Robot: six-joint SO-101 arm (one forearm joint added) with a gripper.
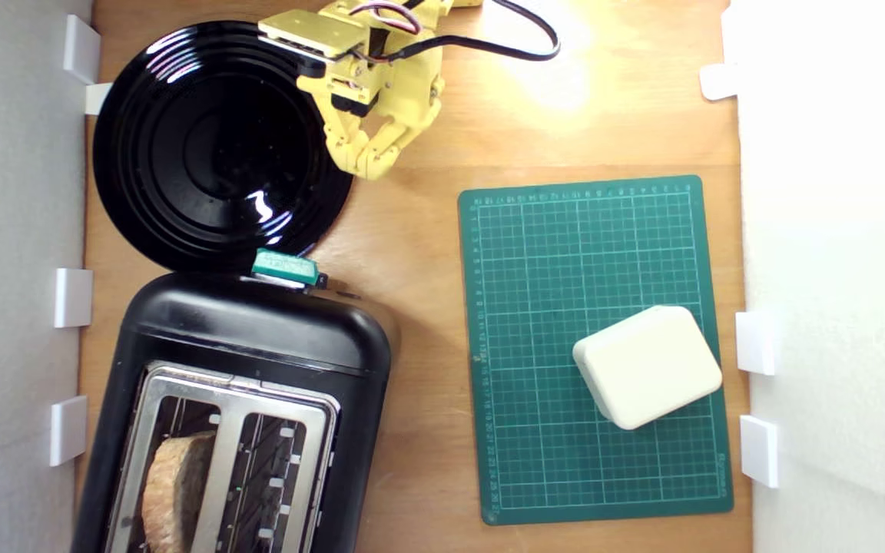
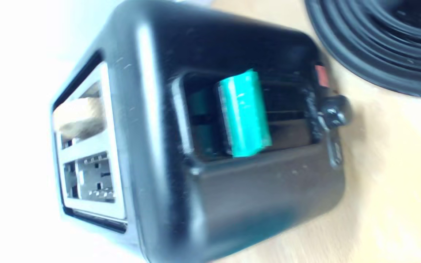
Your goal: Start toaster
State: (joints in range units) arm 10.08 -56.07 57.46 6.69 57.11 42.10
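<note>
toaster (image 1: 258, 346): lower left of the exterior view, sitting on the wooden counter (image 1: 412, 253), glossy black with a silver top plate. A slice of bread (image 1: 177, 488) is already down in the slot nearer that view's left edge.

lever (image 1: 285, 266): the little teal tab on the end face that points toward the black plate (image 1: 212, 146). In the wrist view it (image 2: 245, 118) is dead centre, sitting in its recessed track.

my pincer (image 1: 369, 165): upper middle of the exterior view, over the plate's rim, well apart from the lever. Looks pressed together from here, holding nothing.

how it'll handle: the body looks heavy enough to stay put, but that shiny shell is probably slick, so I wouldn't touch it. The lever looks like stiff plastic and I'd guess it's sprung.

where to go: top face of the teal tab, press straight along the track, no real grabbing needed.

risk: slipping off the narrow tab.
</note>
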